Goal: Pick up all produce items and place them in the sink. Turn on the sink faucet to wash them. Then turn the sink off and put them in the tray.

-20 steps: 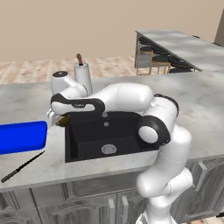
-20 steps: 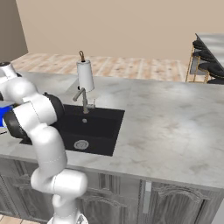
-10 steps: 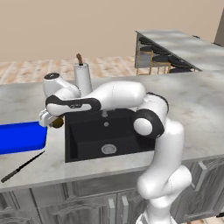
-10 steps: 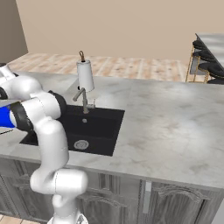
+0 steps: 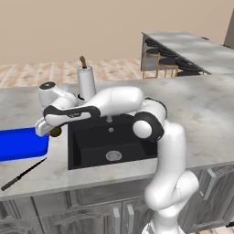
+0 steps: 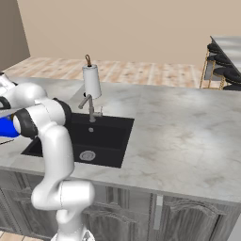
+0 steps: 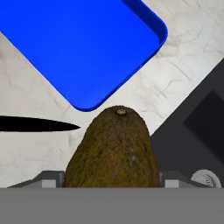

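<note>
1 risk I see: the brown produce item [image 7: 113, 148], clamped in my tool [image 5: 51, 131], hangs over bare table [image 5: 55, 160] between sink [image 5: 93, 148] and blue tray [image 5: 20, 142]; releasing here would drop it short of the tray, near the knife [image 5: 23, 173]. Arm stretched low to its left, tool pointing down.
</note>
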Robot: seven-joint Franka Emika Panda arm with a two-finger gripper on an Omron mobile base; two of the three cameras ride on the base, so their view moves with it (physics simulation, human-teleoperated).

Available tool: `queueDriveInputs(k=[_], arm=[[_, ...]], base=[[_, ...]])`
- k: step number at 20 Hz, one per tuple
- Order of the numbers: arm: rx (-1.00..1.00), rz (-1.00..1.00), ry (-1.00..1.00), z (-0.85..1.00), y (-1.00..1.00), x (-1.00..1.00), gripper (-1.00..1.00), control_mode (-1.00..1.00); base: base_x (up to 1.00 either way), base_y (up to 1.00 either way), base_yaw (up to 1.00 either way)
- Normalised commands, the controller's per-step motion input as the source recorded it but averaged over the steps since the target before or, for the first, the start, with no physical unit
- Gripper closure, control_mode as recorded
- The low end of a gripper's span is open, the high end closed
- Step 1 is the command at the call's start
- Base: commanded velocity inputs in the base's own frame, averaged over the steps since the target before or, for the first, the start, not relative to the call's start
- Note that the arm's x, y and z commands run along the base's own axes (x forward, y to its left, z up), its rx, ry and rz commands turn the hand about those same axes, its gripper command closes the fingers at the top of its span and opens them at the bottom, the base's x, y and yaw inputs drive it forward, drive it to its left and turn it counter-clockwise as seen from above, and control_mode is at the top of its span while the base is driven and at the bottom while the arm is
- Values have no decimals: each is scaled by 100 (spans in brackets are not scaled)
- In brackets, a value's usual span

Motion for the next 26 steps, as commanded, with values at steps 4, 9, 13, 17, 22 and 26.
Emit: queueDriveInputs(k=[4, 9, 13, 17, 22, 26], arm=[[0, -5, -4, -21, 26, 9, 100, -100], [0, -4, -2, -23, 21, 11, 100, -100], [0, -3, 0, -24, 20, 19, 100, -100], [-1, -4, 0, -23, 24, 22, 100, -100], [-1, -4, 0, -17, 25, 22, 100, -100], [-2, -4, 0, -17, 23, 20, 100, -100]], base=[[0, 0, 0], [0, 0, 0], [0, 0, 0], [0, 0, 0], [0, 0, 0], [0, 0, 0]])
